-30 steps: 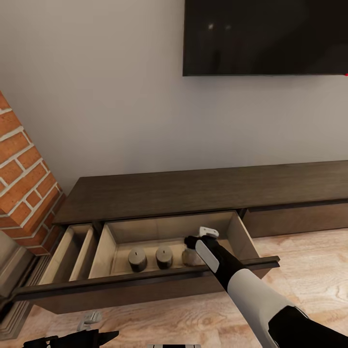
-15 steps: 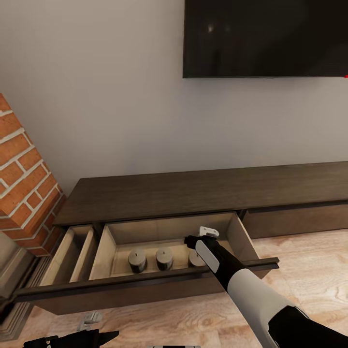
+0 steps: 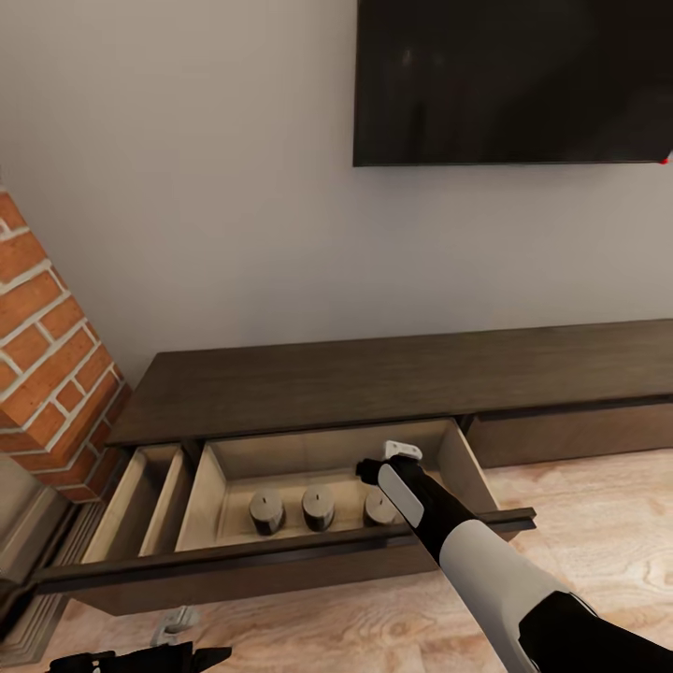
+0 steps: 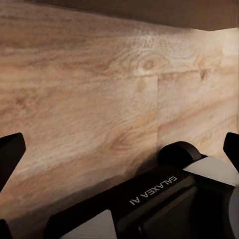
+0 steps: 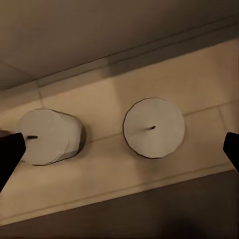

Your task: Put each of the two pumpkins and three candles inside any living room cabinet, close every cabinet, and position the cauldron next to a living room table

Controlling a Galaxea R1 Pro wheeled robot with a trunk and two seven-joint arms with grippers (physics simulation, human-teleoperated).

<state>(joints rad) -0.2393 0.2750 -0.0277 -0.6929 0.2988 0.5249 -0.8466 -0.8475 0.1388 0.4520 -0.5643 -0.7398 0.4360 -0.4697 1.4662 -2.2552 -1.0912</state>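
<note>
Candles: three counted, standing in a row in the pulled-out drawer [image 3: 439, 447] of the cabinet [image 3: 374, 383] — first candle [image 3: 266, 512], second candle [image 3: 318, 506], third candle [image 3: 380, 508]. Open drawer compartments: two. Wall-mounted screens [image 3: 509, 79]: one. Brick columns [image 3: 47, 365]: one.

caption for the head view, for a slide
Right gripper open above three candles standing in a row in the cabinet's open drawer.

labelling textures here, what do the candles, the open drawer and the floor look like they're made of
Candles: matte grey-brown, probably wax; each has a small dark wick. Drawer: pale, smooth lining, perhaps unfinished wood, with a dark brown grained front. Floor: light wood planks, showing knots, grain and seams.
</note>
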